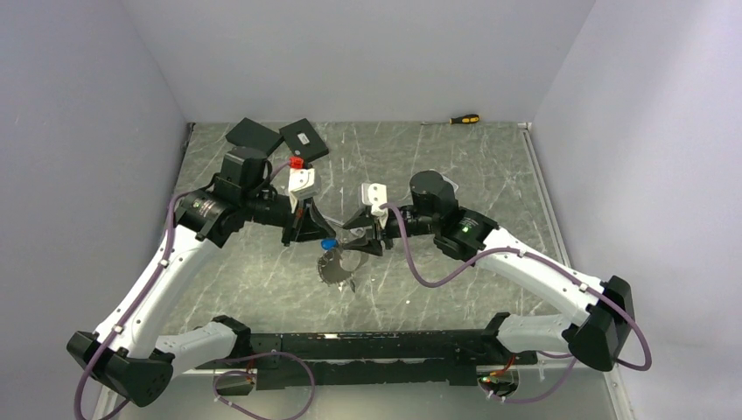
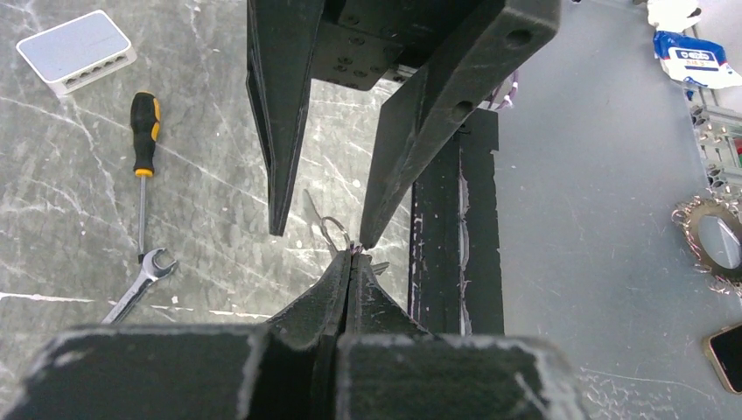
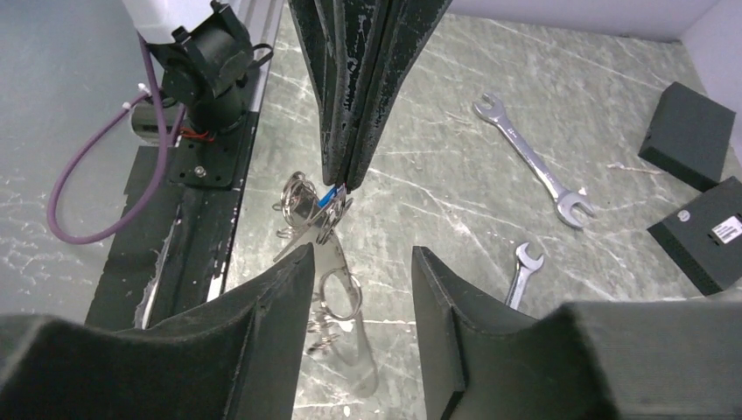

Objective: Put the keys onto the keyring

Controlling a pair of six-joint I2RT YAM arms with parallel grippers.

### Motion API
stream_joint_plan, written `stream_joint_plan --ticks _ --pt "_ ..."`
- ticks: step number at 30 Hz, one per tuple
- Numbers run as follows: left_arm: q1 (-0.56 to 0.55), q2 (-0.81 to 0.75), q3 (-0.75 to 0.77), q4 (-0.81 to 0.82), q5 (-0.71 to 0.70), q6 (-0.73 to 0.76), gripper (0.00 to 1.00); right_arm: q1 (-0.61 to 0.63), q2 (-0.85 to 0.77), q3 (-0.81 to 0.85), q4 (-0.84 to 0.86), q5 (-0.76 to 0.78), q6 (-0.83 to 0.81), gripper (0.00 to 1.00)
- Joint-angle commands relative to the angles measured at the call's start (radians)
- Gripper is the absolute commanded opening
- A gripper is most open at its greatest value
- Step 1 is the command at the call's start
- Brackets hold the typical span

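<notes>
My left gripper [image 2: 352,252] is shut on the keyring [image 2: 332,220], a thin grey wire loop, and holds it above the table. In the right wrist view the left gripper [image 3: 337,185] comes down from the top with the keyring [image 3: 296,185], a blue tag and a flat silver bunch [image 3: 337,293] hanging from it. My right gripper [image 3: 361,252] is open and empty, its fingers on either side of that bunch. Two silver spanners lie on the table: a long one [image 3: 534,162] and a short one [image 3: 518,271]. From above, the grippers [image 1: 325,241] [image 1: 352,254] meet mid-table.
A yellow-and-black screwdriver [image 2: 143,131] lies beside a spanner [image 2: 140,284], with a white box [image 2: 74,48] beyond. Black boxes [image 3: 691,136] sit at the right wrist view's right edge. The black base rail [image 2: 455,245] runs close by. A toothed ring [image 2: 713,241] lies off the table.
</notes>
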Motion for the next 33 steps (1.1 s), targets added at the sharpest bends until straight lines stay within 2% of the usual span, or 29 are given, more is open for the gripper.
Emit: stream_joint_plan --ticks 1,4,8,16,17,21,23,33 --pt "-0.007 -0.016 0.025 0.039 0.065 0.044 0.0 -0.002 0.013 0.053 0.025 -0.048 -0.028 0.47" --pt "-0.007 -0.013 0.023 0.052 0.069 0.038 0.0 -0.002 0.011 0.045 0.065 -0.063 0.005 0.43" --pt "-0.007 -0.01 0.022 0.059 0.072 0.035 0.0 0.001 0.01 0.026 0.105 -0.047 0.021 0.32" --pt "-0.009 -0.015 0.016 0.078 0.05 0.022 0.0 0.011 0.03 0.038 0.095 -0.063 0.035 0.33" --pt "-0.008 -0.015 0.015 0.081 0.049 0.018 0.0 0.013 0.031 0.035 0.1 -0.058 0.038 0.31" --pt "-0.009 -0.018 0.012 0.083 0.048 0.017 0.0 0.016 0.04 0.038 0.1 -0.045 0.036 0.08" --pt "-0.009 -0.021 0.009 0.086 0.047 0.015 0.0 0.017 0.042 0.041 0.096 -0.035 0.034 0.0" --pt "-0.009 -0.049 -0.002 0.076 0.006 0.01 0.0 0.018 -0.01 -0.022 0.201 0.037 0.083 0.0"
